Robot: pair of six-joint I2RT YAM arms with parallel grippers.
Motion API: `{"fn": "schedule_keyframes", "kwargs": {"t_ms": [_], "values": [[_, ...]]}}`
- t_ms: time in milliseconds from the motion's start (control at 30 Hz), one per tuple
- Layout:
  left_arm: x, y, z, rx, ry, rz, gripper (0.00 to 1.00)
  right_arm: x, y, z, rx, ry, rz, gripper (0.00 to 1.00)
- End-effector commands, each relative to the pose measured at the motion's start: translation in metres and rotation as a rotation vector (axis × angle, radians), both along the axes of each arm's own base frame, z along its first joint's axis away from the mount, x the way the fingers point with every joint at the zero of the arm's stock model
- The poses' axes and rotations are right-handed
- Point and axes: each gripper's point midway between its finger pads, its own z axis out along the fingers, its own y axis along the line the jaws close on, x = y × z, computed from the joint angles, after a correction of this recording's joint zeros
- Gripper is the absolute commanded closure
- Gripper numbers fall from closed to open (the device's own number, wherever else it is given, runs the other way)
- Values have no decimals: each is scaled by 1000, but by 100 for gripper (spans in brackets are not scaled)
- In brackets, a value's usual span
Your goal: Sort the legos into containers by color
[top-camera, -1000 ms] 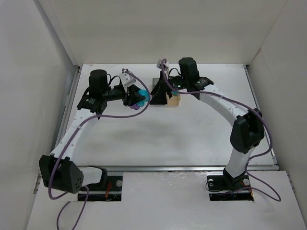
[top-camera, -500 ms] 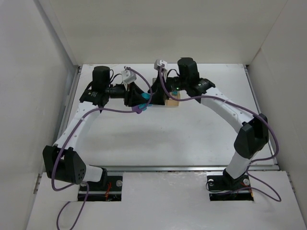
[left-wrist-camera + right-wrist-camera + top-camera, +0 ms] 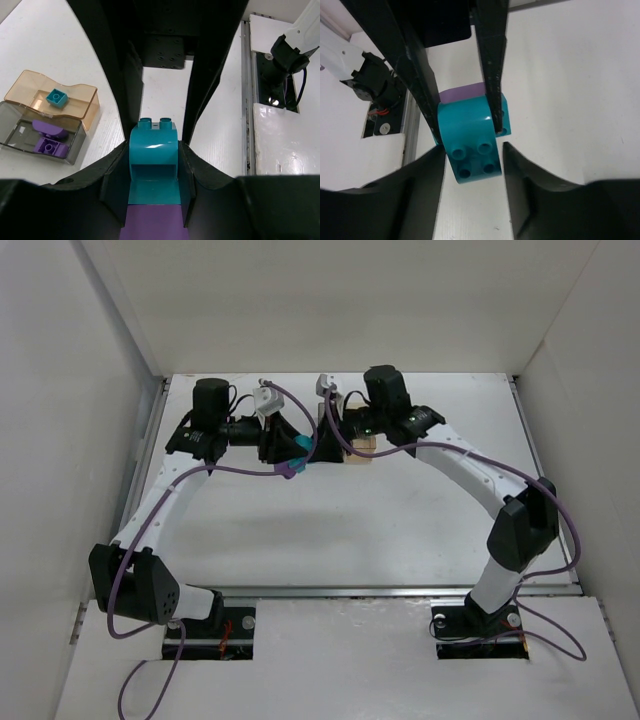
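A teal lego (image 3: 153,150) stuck to a purple lego (image 3: 152,222) is held off the table in my left gripper (image 3: 154,145), which is shut on the pair. My right gripper (image 3: 474,155) faces it from the opposite side, its fingers still closing around the teal lego (image 3: 470,135). The purple lego (image 3: 460,92) peeks out behind it. The amber container (image 3: 30,87) holds one teal brick (image 3: 56,97). The grey container (image 3: 15,130) beside it holds purple bricks (image 3: 47,145). From above, both grippers meet at the teal lego (image 3: 304,450).
The amber container (image 3: 362,448) sits just right of the right gripper at the back middle of the table; the grey one is hidden behind that gripper from above. White walls close in the table on three sides. A metal rail (image 3: 245,100) runs along the near edge.
The left gripper kept holding the lego pair in nearly the same place. The right gripper moved left to meet it and narrowed its jaws around the teal lego.
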Motion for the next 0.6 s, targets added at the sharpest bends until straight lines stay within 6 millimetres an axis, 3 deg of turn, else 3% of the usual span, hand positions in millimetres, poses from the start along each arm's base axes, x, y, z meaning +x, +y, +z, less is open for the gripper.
{"fn": "schedule_keyframes", "kwargs": {"t_ms": [0,100,200,267,333,367,400,567], "values": [[-7,-4,30,-43,-81,-47,100,-10,13,10,23,-43,55,51],[-10,-3,29,-43,-81,-47,100,-15,18,12,30,-29,71,57],[-9,-4,25,-47,-63,-43,100,-15,21,16,53,-14,69,79],[-9,-4,25,-47,-63,-43,100,-13,22,14,53,6,64,100],[-7,-2,22,-35,-58,-14,99,-10,23,9,44,21,52,100],[-6,-1,21,-32,-50,-4,90,-8,23,8,40,18,39,100],[-4,-1,20,-26,-51,10,60,-7,23,8,36,26,26,100],[-8,2,19,-12,-66,14,4,10,18,0,-1,78,-77,100]]}}
